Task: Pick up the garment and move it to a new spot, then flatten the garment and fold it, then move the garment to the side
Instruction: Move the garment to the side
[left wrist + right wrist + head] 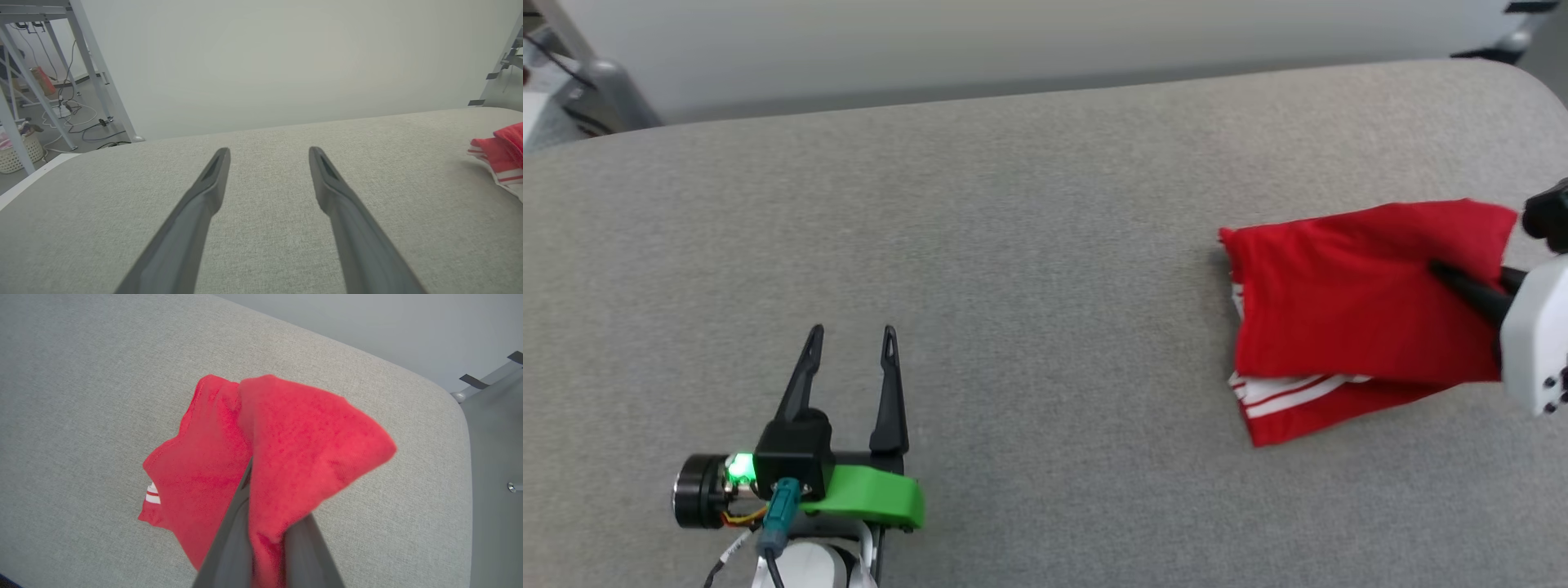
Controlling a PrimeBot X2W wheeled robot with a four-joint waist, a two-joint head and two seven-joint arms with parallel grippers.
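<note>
The garment [1347, 302] lies folded into a red bundle at the right end of the grey cushioned surface, with red-and-white stripe trim at its near edge. Its letters and number are hidden. My right gripper [1441, 271] comes in from the right edge and is shut on a raised fold of the garment [294, 457], whose cloth rises between the two dark fingers [229, 539]. My left gripper [851, 333] rests open at the lower left, far from the jersey, with bare fabric between its fingers [212, 175]. The garment's edge [500, 159] peeks in at the left wrist view's right side.
The grey cushioned surface [1029, 245] has a rounded far right corner [445, 400] and a far edge against a pale wall. Metal frame legs [94, 69], cables and a basket [16, 151] stand on the floor beyond its left end.
</note>
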